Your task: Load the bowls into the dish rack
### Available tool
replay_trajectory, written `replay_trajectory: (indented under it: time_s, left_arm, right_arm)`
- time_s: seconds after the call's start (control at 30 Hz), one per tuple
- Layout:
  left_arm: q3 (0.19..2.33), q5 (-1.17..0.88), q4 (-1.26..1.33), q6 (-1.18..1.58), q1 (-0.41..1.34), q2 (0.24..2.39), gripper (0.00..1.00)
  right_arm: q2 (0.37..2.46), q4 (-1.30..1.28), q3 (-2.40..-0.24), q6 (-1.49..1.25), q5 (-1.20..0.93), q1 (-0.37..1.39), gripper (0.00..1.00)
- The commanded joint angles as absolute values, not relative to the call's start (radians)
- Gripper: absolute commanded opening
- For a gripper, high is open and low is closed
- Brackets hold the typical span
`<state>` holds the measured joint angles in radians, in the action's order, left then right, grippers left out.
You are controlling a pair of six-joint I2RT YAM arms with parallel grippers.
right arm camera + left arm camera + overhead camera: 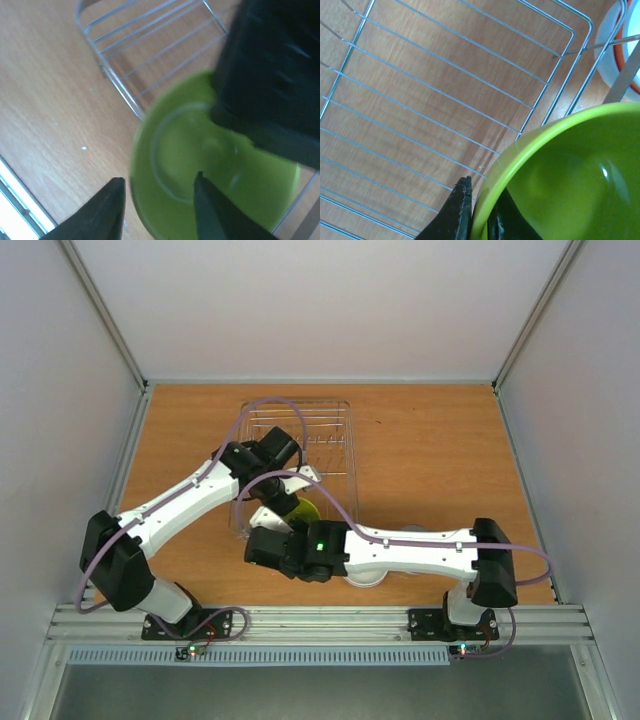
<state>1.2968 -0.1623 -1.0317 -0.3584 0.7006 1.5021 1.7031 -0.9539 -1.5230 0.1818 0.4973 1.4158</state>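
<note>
bowl [570, 170], green, pinched at its rim by left gripper [479, 200] at rack [573, 65] corner; right gripper [156, 192] spread apart, close over bowl.

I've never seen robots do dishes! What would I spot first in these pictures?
The bright lime green bowl jumps out. The left pincer pinches its rim and holds it at the near end of the silver wire dish rack, in the middle of the wooden table. The right pincer hangs open close over the same bowl, so both black-and-white arms meet at one spot.
</note>
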Motion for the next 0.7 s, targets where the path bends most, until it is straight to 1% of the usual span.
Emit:
replay_trajectory:
  time_s: [0.0,0.07,0.1,0.2,0.33,0.47,0.57,0.67]
  left_arm:
    - [1.244,-0.102,-0.944,-0.384,0.694,1.455,0.00]
    - [1.220,-0.092,-0.898,-0.398,0.693,1.436,0.00]
    - [1.209,-0.093,-0.873,-0.403,0.689,1.425,0.00]
    - [1.185,-0.129,-0.795,-0.408,0.658,1.394,0.00]
    - [1.149,-0.267,-0.684,-0.406,0.568,1.343,0.01]
    - [1.107,-0.512,-0.556,-0.371,0.440,1.304,0.01]
    - [1.037,-0.700,-0.417,-0.323,0.354,1.275,0.00]
    - [0.990,-0.969,-0.303,-0.266,0.274,1.285,0.00]
  right_arm:
    - [1.559,-0.848,-1.429,0.152,0.597,1.424,0.50]
    - [1.460,-0.746,-1.343,0.168,0.573,1.424,0.64]
    - [1.415,-0.703,-1.306,0.172,0.567,1.424,0.70]
    - [1.294,-0.628,-1.222,0.167,0.578,1.416,0.77]
    - [1.215,-0.602,-1.164,0.116,0.524,1.346,0.79]
    - [1.148,-0.521,-1.073,0.041,0.273,1.196,0.80]
    - [1.110,-0.405,-0.997,-0.026,0.055,1.052,0.80]
    - [1.109,-0.303,-0.954,-0.071,-0.122,0.970,0.81]
